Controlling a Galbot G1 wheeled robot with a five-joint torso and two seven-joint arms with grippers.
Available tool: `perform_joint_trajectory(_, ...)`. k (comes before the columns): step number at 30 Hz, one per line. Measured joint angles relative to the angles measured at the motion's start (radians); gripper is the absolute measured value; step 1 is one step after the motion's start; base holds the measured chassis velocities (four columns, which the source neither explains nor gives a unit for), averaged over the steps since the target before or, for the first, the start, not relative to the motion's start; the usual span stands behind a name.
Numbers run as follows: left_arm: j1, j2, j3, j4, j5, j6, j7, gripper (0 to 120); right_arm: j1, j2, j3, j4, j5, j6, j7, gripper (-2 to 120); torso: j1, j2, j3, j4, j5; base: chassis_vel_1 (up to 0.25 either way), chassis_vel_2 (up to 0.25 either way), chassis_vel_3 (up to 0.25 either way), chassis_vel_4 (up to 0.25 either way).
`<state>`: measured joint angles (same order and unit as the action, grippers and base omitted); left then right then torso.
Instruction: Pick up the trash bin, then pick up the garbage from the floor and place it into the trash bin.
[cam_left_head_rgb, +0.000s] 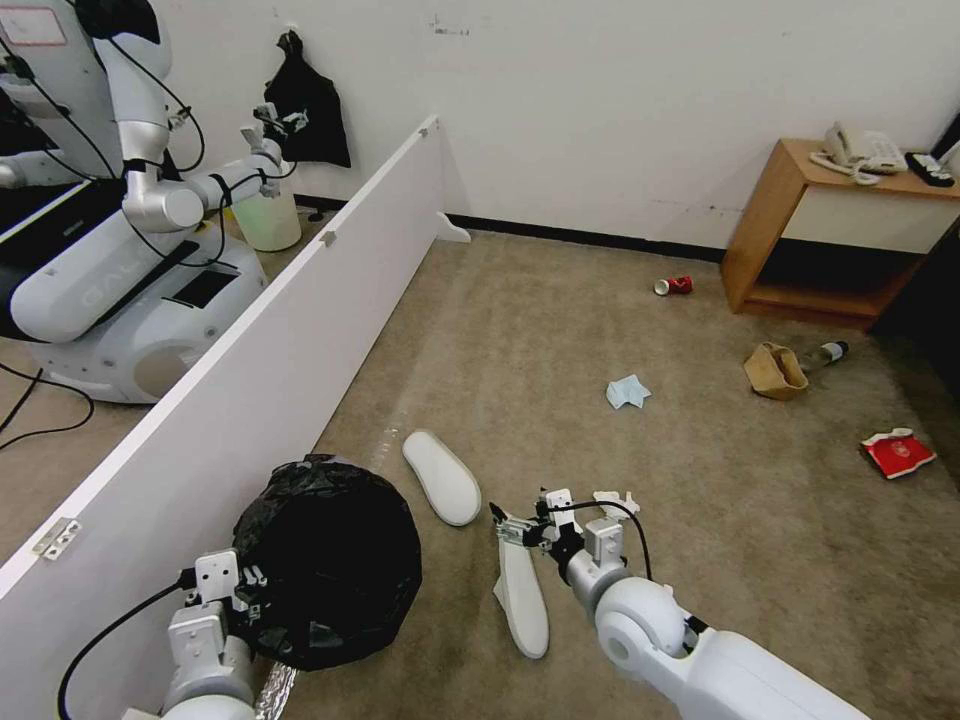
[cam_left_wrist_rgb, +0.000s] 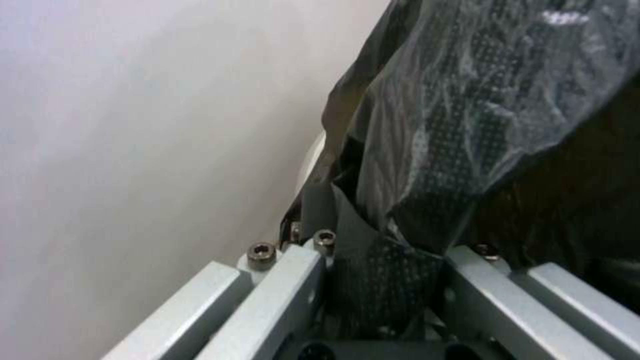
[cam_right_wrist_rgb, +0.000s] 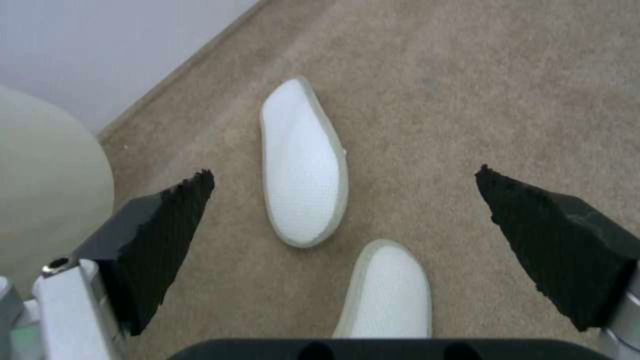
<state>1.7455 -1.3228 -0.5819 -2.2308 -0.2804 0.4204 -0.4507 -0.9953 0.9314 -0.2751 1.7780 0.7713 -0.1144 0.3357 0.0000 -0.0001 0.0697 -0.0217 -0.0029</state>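
Bin (cam_left_head_rgb: 330, 560) already up, clamped at its bagged rim by your left pincer (cam_left_wrist_rgb: 383, 280), beside the white partition (cam_left_head_rgb: 250, 370). Right pincer (cam_right_wrist_rgb: 343, 225) gapes wide above two slippers; near slipper (cam_right_wrist_rgb: 390, 292) under it. Next, likely: drop lower, centre, close.

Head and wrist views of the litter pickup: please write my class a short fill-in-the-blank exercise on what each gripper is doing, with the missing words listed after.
1. The left gripper is shut on the rim of the ____, lined with a black bag.
2. The right gripper hangs with its fingers ____ above two white slippers.
3. The red can lies on the carpet near the wooden ____.
4. The blue face mask lies on the ____.

Missing words: trash bin; open; cabinet; carpet
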Motion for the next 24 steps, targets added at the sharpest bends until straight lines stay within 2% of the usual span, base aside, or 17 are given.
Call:
perform_joint_trajectory(2, -0.01, -0.035, 0.016, 0.019, 0.029, -0.01, 0.005, 1, 0.065, 0.009, -0.052, -0.024, 0.082, -0.027, 0.047, 100, 0.0, 0.0, 0.0, 0.0004, -0.0002, 0.0, 0.0, 0.0, 0.0)
perform_joint_trajectory(7, 0.001, -0.052, 0.015, 0.02, 0.046, -0.02, 0.011, 1, 0.102, 0.013, -0.091, -0.038, 0.142, -0.063, 0.082, 100, 0.0, 0.0, 0.0, 0.0002, -0.0001, 0.0, 0.0, 0.0, 0.0)
perform_joint_trajectory(9, 0.012, -0.055, 0.005, 0.013, 0.05, -0.028, 0.013, 1, 0.131, 0.018, -0.13, -0.032, 0.199, -0.146, 0.147, 100, 0.0, 0.0, 0.0, 0.0, 0.0, 0.0, 0.0, 0.0, 0.0)
perform_joint_trajectory(12, 0.015, -0.056, -0.002, 0.01, 0.051, -0.031, 0.015, 1, 0.158, 0.028, -0.154, -0.031, 0.229, -0.194, 0.186, 100, 0.0, 0.0, 0.0, 0.0001, 0.0001, 0.0, 0.0, 0.0, 0.0)
perform_joint_trajectory(15, 0.016, -0.057, -0.011, 0.009, 0.051, -0.035, 0.015, 1, 0.206, 0.046, -0.186, -0.026, 0.312, -0.29, 0.262, 100, 0.0, 0.0, 0.0, 0.0003, 0.0, 0.0, 0.0, 0.0, 0.0)
perform_joint_trajectory(17, 0.016, -0.057, -0.013, 0.009, 0.05, -0.035, 0.015, 1, 0.216, 0.048, -0.193, -0.025, 0.327, -0.309, 0.277, 100, 0.0, 0.0, 0.0, 0.0002, 0.0001, 0.0, 0.0, 0.0, 0.0)
perform_joint_trajectory(18, 0.015, -0.056, -0.017, 0.007, 0.049, -0.037, 0.015, 1, 0.248, 0.06, -0.213, -0.02, 0.391, -0.375, 0.329, 100, 0.0, 0.0, 0.0, 0.0003, -0.0002, 0.0, 0.0, 0.0, 0.0)
perform_joint_trajectory(19, 0.015, -0.056, -0.017, 0.007, 0.049, -0.037, 0.015, 1, 0.248, 0.06, -0.213, -0.02, 0.391, -0.375, 0.329, 100, 0.0, 0.0, 0.0, 0.0003, -0.0002, 0.0, 0.0, 0.0, 0.0)
perform_joint_trajectory(20, 0.01, -0.055, -0.022, 0.006, 0.051, -0.039, 0.016, 1, 0.28, 0.079, -0.237, -0.021, 0.465, -0.442, 0.389, 100, 0.0, 0.0, 0.0, 0.0003, -0.0001, 0.0, 0.0, 0.0, 0.0)
perform_joint_trajectory(24, 0.003, -0.054, -0.027, 0.006, 0.052, -0.042, 0.017, 1, 0.319, 0.108, -0.285, -0.043, 0.509, -0.488, 0.441, 100, 0.0, 0.0, 0.0, 0.0002, -0.0002, 0.0, 0.0, 0.0, 0.0)
